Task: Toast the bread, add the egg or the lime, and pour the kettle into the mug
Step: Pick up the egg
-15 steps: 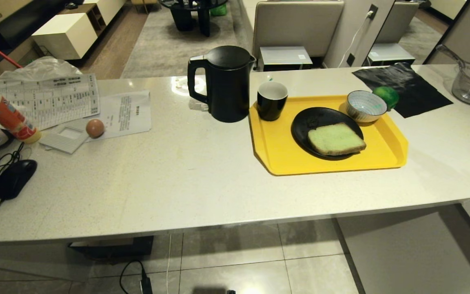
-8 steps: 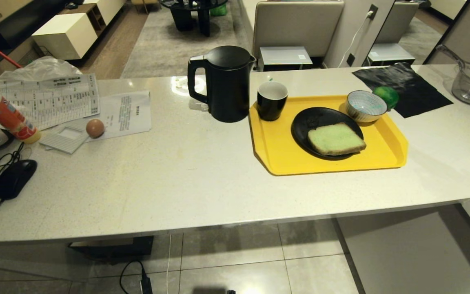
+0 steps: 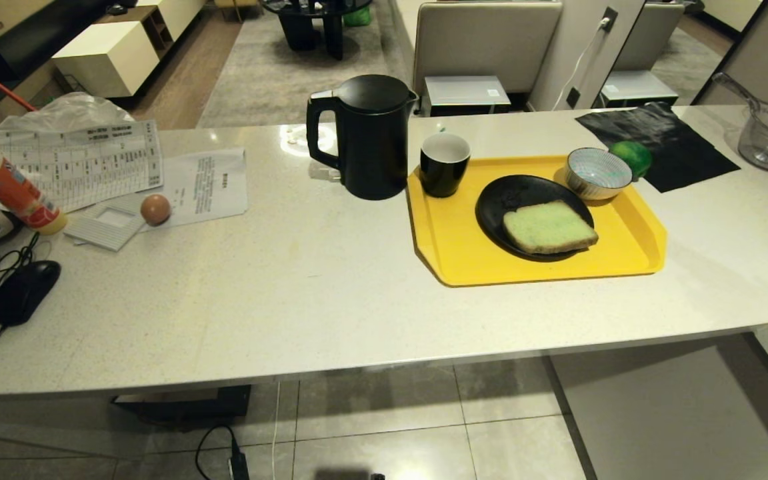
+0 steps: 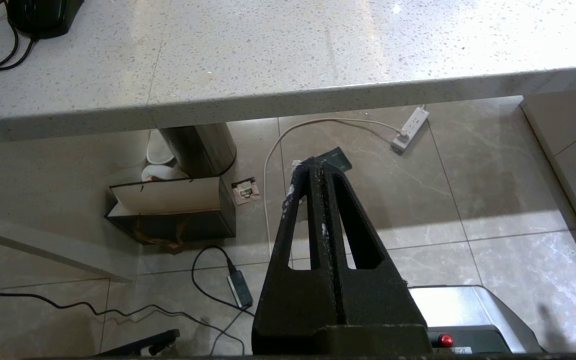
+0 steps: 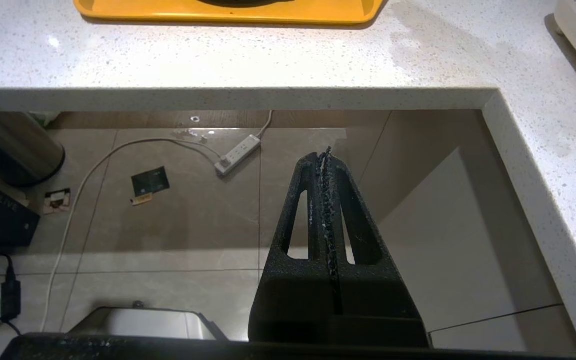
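The left gripper (image 4: 313,172) and right gripper (image 5: 325,160) are hung above the tabletop (image 3: 331,280) edge, jaws clenched on nothing. No step is begun. The bread (image 3: 548,227) (on a black plate (image 3: 504,200), yellow tray (image 3: 451,253)) must be reached first. The kettle (image 3: 367,137) and mug (image 3: 445,164) are crowded just beside it.

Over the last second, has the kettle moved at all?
No. The kettle stands where it did, just off the left edge of the yellow tray, beside the mug.
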Available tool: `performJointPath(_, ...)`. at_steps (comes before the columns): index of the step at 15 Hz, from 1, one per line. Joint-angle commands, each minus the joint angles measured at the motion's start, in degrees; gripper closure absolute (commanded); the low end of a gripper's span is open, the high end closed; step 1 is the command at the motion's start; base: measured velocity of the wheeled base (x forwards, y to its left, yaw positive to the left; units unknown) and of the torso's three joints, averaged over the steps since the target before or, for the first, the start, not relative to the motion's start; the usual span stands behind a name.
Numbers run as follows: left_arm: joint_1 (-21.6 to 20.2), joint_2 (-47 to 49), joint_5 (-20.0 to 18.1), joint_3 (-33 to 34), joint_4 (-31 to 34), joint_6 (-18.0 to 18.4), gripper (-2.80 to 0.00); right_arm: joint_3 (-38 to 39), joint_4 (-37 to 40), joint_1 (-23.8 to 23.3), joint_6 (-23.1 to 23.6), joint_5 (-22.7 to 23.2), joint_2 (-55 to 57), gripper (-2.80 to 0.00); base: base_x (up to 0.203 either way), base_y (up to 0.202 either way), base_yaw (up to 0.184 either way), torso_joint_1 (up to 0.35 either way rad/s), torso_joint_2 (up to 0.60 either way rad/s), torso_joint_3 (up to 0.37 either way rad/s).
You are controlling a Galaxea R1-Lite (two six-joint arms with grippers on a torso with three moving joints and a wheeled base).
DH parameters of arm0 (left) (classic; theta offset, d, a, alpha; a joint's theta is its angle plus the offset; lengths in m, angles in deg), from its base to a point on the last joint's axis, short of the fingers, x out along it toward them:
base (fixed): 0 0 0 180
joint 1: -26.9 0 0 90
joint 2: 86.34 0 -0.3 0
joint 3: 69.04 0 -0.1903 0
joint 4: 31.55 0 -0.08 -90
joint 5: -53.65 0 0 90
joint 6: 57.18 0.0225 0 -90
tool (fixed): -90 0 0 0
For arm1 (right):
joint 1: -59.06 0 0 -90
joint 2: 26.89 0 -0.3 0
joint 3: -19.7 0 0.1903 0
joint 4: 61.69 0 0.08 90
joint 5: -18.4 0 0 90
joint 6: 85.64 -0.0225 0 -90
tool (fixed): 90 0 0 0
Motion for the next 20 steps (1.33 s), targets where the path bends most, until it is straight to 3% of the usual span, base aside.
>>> performJointPath(1, 0.0, 0.0, -0.1, 0.0, 0.0, 0.0, 0.0, 1.5, -0.1, 0.0, 0.0, 0.0, 0.1, 0.0, 0.0, 0.0, 0.0, 0.0, 0.0, 0.0)
performJointPath(20, 0.0, 0.0, 0.0, 0.0, 0.0, 0.0, 0.0, 1.5, -0.1, 0.0, -0.1, -0.1, 0.1, 0.0, 0.0, 0.0, 0.0, 0.0, 0.0, 0.0)
